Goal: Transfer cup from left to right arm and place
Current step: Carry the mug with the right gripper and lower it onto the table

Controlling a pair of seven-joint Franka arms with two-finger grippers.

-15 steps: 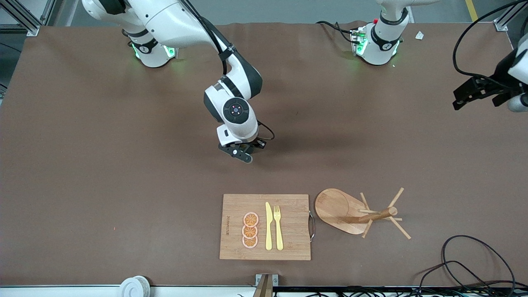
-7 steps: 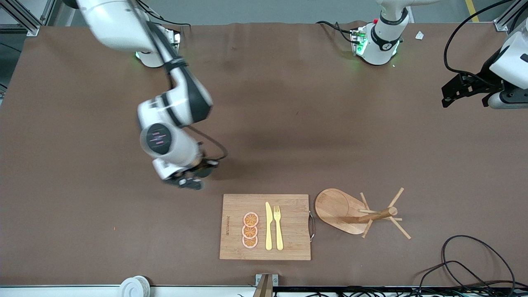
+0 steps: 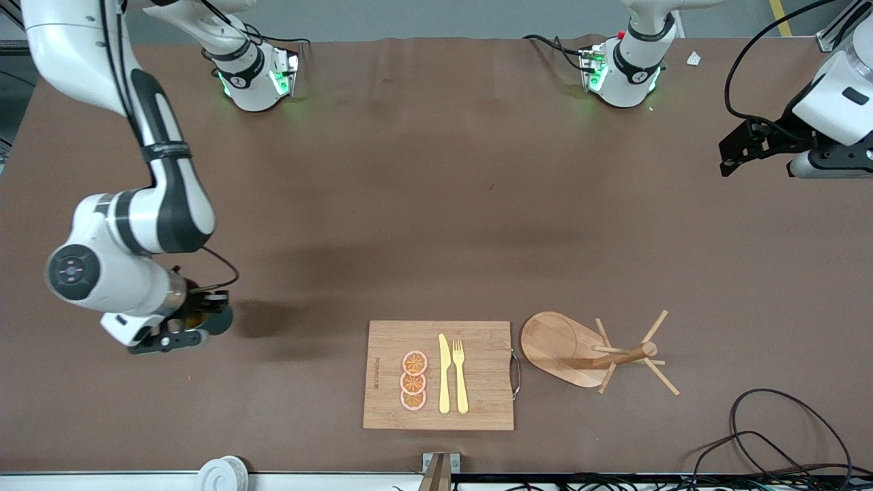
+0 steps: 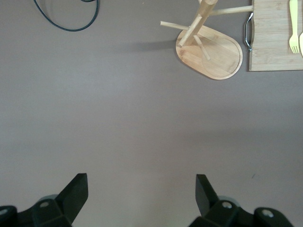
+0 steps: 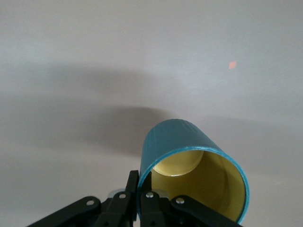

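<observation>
I'm clamping the cup (image 5: 191,172) by its rim in my right pincer (image 3: 179,332), one finger inside, one outside. The cup is hanging over bare table at the right arm's end, its mouth tipped toward my wrist. Placement needs that axis upright. My left pincer (image 3: 740,146) is waiting spread apart, holding nothing.

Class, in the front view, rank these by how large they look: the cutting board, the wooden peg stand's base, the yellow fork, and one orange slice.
Largest to smallest:
1. cutting board
2. wooden peg stand's base
3. yellow fork
4. orange slice
All rest at a similar nearness to the camera, so the order is safe.
</observation>
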